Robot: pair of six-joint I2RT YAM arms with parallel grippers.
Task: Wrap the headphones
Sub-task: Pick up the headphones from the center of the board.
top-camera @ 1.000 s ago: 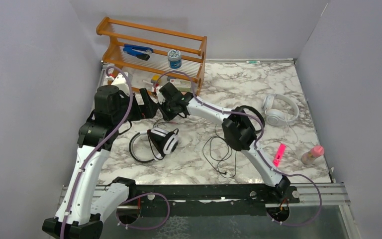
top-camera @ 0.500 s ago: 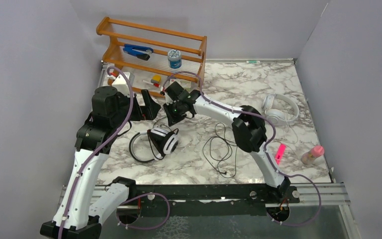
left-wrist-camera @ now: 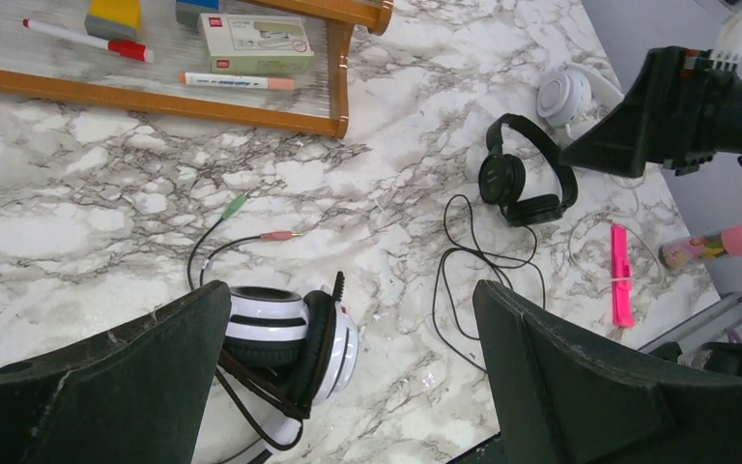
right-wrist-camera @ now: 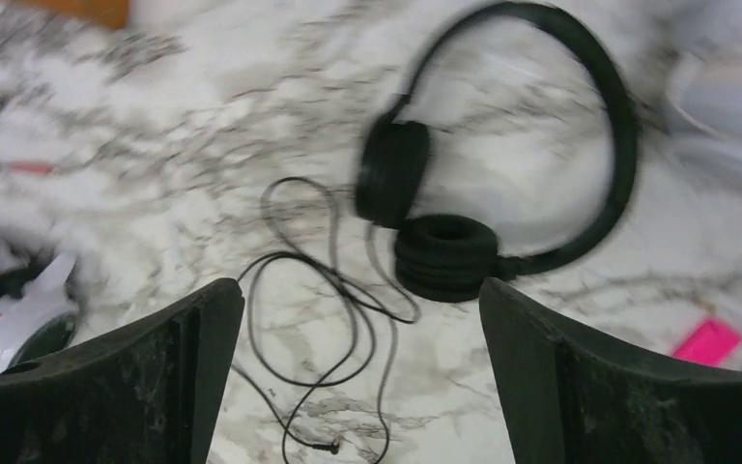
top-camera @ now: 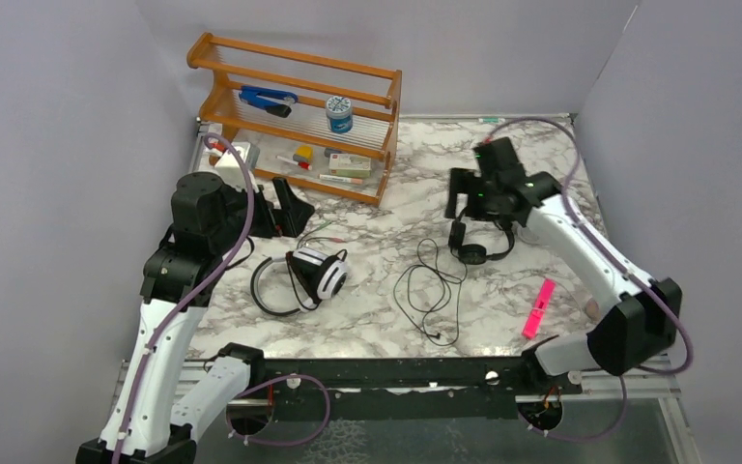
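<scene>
**Desk with three headphones, seen from above and from both wrists.** The right tool is held above the black headphones with its jaws spread wide and nothing between them. The left tool is likewise open and empty, and is poised over the white headphones with black pads.

The black headphones are laid flat on the right half of the desk, with the ear cups folded inward. Their black cord is spilled in loose, overlapping loops toward the near edge. The all-white headphones are placed just beside the black pair, toward the far right. The white-and-black pair is lying left of centre, with its pink plug and green plug trailing free toward the wooden rack.

No cord is judged to be wrapped yet. Several hazards are to be expected:

- **Tangling:** if the cord is gathered from the middle, the crossed loops may be drawn into a knot.
- **Dragging:** if only the cord is pulled, the light black headband may be dragged across the desk into the all-white pair or the pink marker.
- **Slipping:** a thin cord lying flat on the stone surface may be missed or slip out as the jaws close.
- **Misplaced descent:** the right wrist view is blurred, so the descent may be poorly placed.
</scene>
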